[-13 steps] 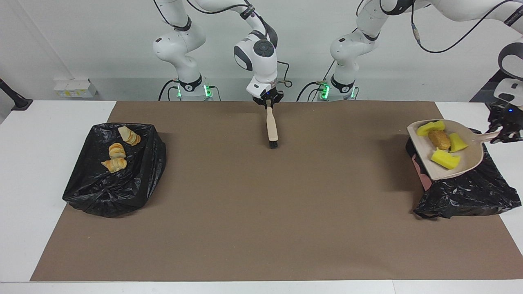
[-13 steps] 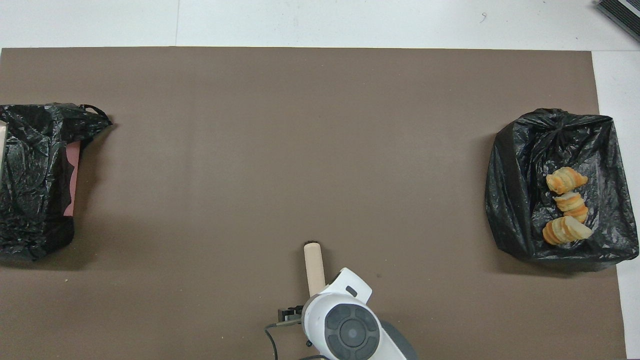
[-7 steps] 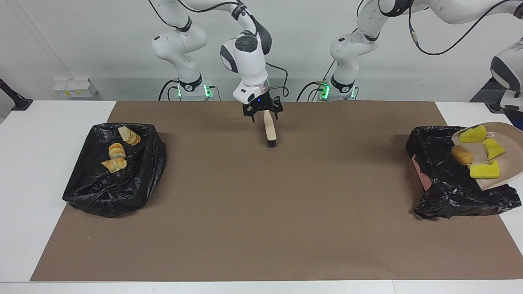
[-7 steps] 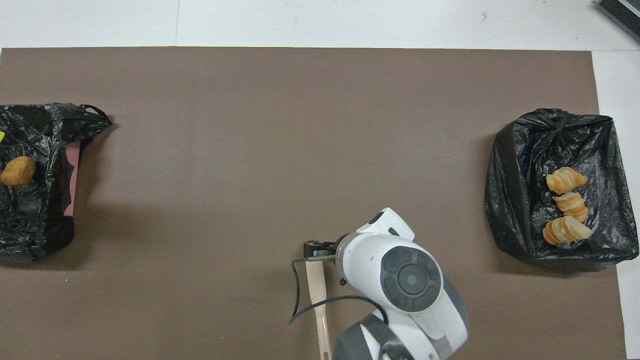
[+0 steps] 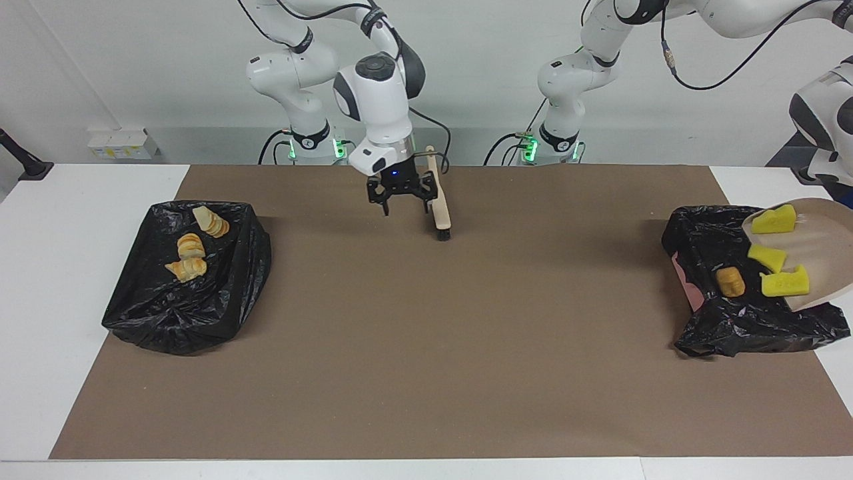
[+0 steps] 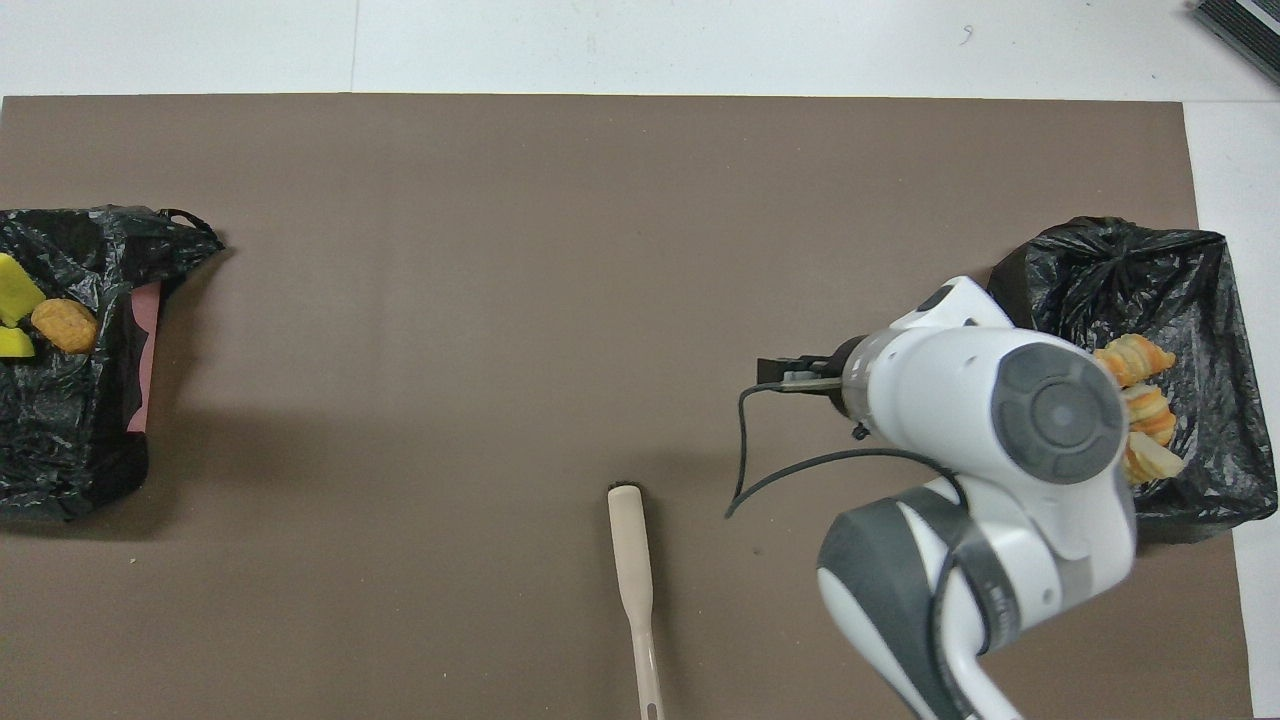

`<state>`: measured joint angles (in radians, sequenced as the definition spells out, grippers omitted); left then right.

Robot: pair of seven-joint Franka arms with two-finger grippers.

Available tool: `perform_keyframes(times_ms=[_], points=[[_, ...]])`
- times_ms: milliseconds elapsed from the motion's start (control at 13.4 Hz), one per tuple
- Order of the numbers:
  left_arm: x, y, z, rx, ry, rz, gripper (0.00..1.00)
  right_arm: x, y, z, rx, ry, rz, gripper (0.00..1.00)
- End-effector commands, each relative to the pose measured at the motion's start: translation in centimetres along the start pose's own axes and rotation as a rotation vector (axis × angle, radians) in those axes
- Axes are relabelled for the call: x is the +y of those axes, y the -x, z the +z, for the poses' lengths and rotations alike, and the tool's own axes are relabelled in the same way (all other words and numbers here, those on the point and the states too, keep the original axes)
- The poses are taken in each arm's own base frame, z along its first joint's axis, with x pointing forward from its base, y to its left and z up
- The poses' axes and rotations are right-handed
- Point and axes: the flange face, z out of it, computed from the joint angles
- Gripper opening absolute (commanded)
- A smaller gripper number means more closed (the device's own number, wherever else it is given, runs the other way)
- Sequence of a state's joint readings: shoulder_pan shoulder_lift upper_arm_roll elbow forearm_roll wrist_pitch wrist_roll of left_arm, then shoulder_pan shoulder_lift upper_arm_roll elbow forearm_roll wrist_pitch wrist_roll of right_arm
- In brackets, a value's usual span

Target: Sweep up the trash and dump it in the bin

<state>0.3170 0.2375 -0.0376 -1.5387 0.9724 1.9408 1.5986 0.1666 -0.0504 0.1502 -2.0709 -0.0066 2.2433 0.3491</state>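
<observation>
Your right gripper (image 5: 405, 198) hangs above the brown mat (image 5: 426, 373), just beside the brush (image 5: 440, 207), at the robots' edge of the table. Its fingers stand spread and hold nothing. The brush lies flat on the mat, untouched, bristle end pointing away from the robots.

Your left gripper is out of frame at the left arm's end of the table. It is clamped shut; the grip itself is not visible, but the beige dustpan (image 5: 830, 230) enters from that edge, tilted steeply over the black-lined bin (image 5: 746, 320) there, so take it as holding the pan's handle.

Trash at that bin: 3 yellow sponge wedges (image 5: 773, 220) lie on the tilted pan, the 2 lower ones at its lip. 1 golden-brown pastry piece (image 5: 731, 282) has left the pan and rests in the bin's black liner. In the overhead view you see that pastry piece (image 6: 64, 326) and 2 yellow wedges (image 6: 14, 290) at the frame's margin over the liner.

At the right arm's end of the table, a second black-lined bin (image 5: 186, 287) holds 3 striped pastry pieces (image 5: 192, 248) in a row. In the overhead view your right arm's wrist partly covers them.

No trash lies loose on the mat.
</observation>
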Motion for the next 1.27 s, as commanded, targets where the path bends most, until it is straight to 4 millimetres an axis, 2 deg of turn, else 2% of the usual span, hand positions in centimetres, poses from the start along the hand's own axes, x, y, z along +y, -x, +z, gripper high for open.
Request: perform_keyframes(times_ms=[0,223,447,595,819,968,1042,1191], points=[[0.9,0.5,-0.9,-0.048,0.007,-0.009,0.00,5.7,-3.6,-2.8,0.000,0.041,-0.019,1.00],[1.4,1.5,-1.7,-0.064,-0.002,-0.053,0.00,11.7,-5.6,-6.5,-0.025,0.065,-0.068,1.00],[2.3,3.2,-3.5,-0.060,-0.026,-0.119,0.00,15.4,-6.7,-10.9,-0.036,0.077,-0.041,1.00],[2.8,3.0,-4.1,-0.018,-0.006,-0.139,0.00,17.6,-6.7,-13.3,-0.069,0.080,-0.029,1.00],[2.8,1.1,-4.3,0.154,-0.002,-0.184,0.00,18.8,-5.8,-16.6,-0.122,0.065,-0.013,1.00],[2.8,-0.8,-4.7,0.297,0.014,-0.281,0.00,18.9,-4.0,-19.3,-0.129,0.060,-0.004,1.00],[2.8,-1.5,-4.7,0.341,0.032,-0.332,0.00,19.0,-3.0,-19.8,-0.152,0.057,0.001,1.00],[2.8,-2.8,-5.3,0.453,0.062,-0.405,0.00,18.9,-2.5,-19.6,-0.171,0.064,-0.008,1.00]])
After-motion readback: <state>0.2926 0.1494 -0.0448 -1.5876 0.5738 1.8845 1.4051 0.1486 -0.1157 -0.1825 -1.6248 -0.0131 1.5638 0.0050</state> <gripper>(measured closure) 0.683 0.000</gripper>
